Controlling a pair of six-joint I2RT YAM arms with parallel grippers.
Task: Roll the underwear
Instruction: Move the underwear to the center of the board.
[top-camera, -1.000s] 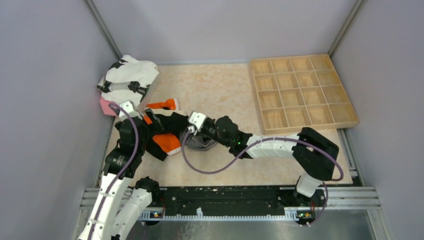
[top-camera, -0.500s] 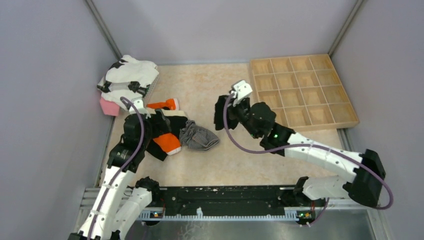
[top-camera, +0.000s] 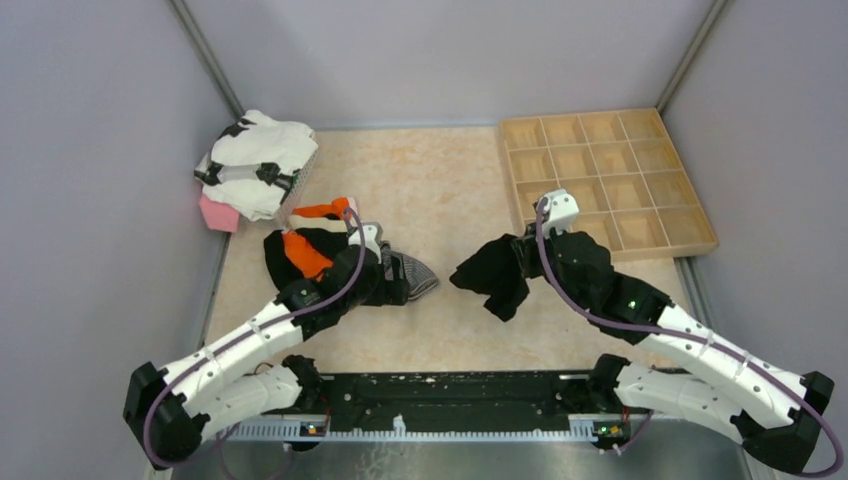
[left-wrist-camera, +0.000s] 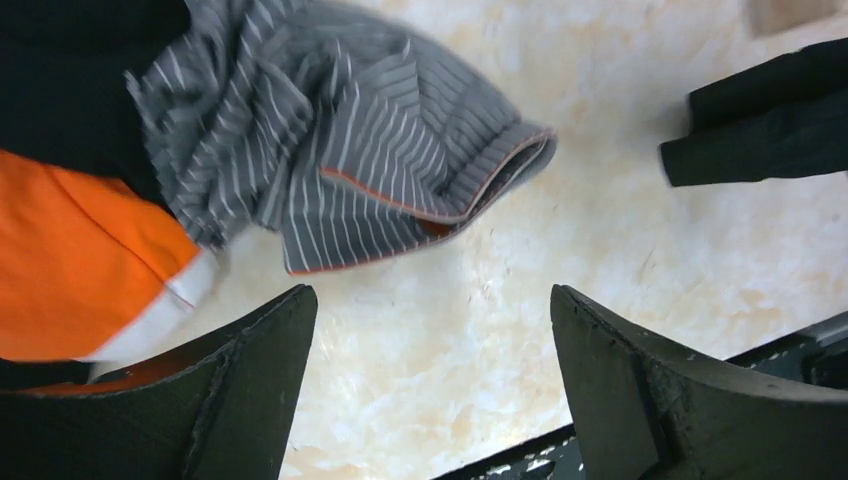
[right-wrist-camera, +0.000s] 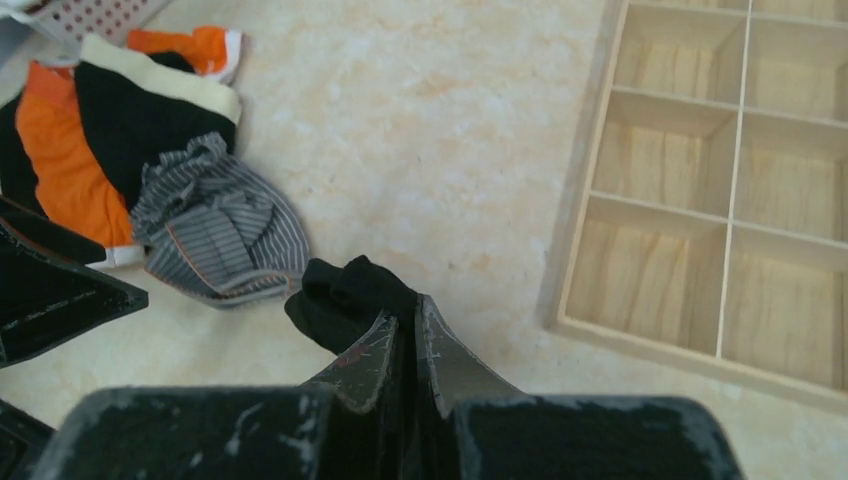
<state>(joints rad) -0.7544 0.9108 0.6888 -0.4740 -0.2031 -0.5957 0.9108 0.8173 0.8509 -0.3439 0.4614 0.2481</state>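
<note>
Black underwear (top-camera: 493, 275): hangs crumpled from the right hand (right-wrist-camera: 405, 318), which is pinched tight on the cloth, between the grey pair and the wooden tray (top-camera: 600, 180).

Grey striped underwear (left-wrist-camera: 370, 160): bunched on the worktop (top-camera: 440, 180), against an orange-and-black garment (top-camera: 300, 255).

Left hand (left-wrist-camera: 430, 300): spread wide just short of it, holding nothing.

Both wrist views resolve the orange piping on the grey pair's hem.
</note>
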